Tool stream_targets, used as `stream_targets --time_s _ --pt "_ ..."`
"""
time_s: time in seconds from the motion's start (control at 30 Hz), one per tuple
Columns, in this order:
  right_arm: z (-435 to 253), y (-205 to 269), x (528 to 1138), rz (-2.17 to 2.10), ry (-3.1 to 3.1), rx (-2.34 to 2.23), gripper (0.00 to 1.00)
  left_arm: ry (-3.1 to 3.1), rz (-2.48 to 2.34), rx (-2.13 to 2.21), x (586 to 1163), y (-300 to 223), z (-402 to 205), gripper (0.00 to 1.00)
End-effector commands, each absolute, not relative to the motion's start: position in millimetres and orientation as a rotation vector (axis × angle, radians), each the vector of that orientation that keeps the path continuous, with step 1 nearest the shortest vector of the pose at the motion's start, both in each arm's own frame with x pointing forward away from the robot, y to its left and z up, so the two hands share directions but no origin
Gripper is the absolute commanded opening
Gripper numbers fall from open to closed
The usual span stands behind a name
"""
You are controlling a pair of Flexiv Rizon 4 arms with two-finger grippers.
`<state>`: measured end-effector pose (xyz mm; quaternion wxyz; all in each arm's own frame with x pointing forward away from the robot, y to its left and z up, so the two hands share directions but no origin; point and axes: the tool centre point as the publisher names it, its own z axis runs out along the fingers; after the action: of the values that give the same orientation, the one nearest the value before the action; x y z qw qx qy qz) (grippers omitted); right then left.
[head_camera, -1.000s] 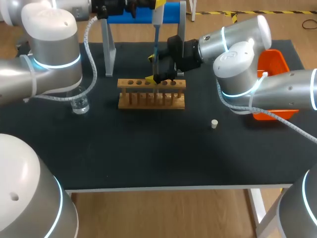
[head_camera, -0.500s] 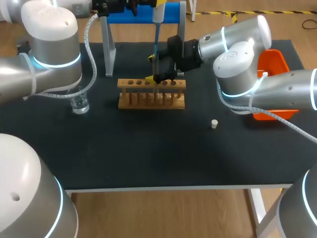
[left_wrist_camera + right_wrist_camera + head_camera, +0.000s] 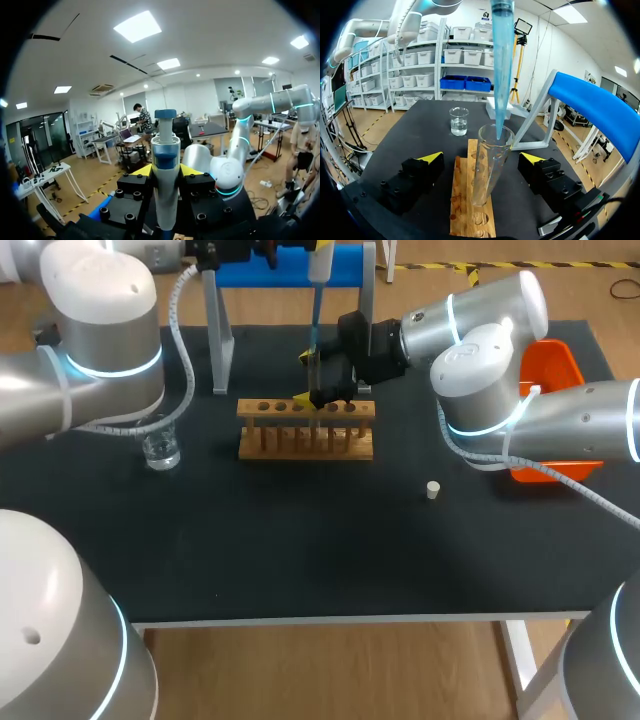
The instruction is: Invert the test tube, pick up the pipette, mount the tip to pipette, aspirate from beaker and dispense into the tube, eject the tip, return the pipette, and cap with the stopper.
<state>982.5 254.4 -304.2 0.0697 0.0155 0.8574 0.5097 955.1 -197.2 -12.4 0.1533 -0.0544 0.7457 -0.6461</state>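
The left gripper (image 3: pixel 165 171) was raised high over the back of the black table (image 3: pixel 300 560), and its yellow-tipped fingers were clamped from both sides on the white pipette with a blue cap (image 3: pixel 165 142), which it held upright. From the pipette a long translucent blue tip (image 3: pixel 501 65) pointed straight down, and its narrow end sat just inside the mouth of the clear glass test tube (image 3: pixel 487 172). That tube stood slightly tilted in a hole of the light wooden rack (image 3: pixel 305 440), near the rack's middle in the head view. The right gripper (image 3: pixel 481 157) was at the rack with the tube between its fingers, but in the right wrist view both yellow tips stood apart from the glass, one on each side, so the fingers were spread and not gripping it. The small clear glass beaker (image 3: pixel 160 450) holding some clear liquid stood on the table beside the left arm, well apart from the rack. The small cream-white stopper (image 3: pixel 432 490) lay alone on the table, in front of the rack and toward the right arm. A blue-panelled stand on grey legs (image 3: pixel 215 330) stood behind the rack, and an orange plastic bin (image 3: pixel 550 365) sat at the table's right edge, partly hidden by the right arm.
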Motion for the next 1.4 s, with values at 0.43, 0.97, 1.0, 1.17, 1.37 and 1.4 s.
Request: stream_targets --time_s 0.43,0.97,1.0,1.17,1.37,1.4 --pt "-303.5 253.5 982.5 1.532 2.584 0.046 1.00 2.110 -1.816 -0.137 946.5 -189.8 10.6 0.00" --pt "-303.5 253.5 982.5 1.532 2.584 0.046 1.00 2.080 -1.707 -0.339 902.0 -67.1 -25.7 0.00" --pt "-303.5 253.5 982.5 1.532 2.584 0.046 1.00 2.087 -1.704 -0.353 896.2 -64.0 -32.7 0.00" --pt "-303.5 253.5 982.5 1.532 2.584 0.046 1.00 2.094 -1.749 -0.380 872.1 -58.6 -66.4 0.00" --pt "-303.5 253.5 982.5 1.532 2.584 0.046 1.00 2.112 -1.804 -0.403 852.4 -74.3 -93.6 0.00" --pt "-303.5 253.5 982.5 1.532 2.584 0.046 1.00 2.113 -1.814 -0.402 849.4 -78.1 -95.8 0.00"
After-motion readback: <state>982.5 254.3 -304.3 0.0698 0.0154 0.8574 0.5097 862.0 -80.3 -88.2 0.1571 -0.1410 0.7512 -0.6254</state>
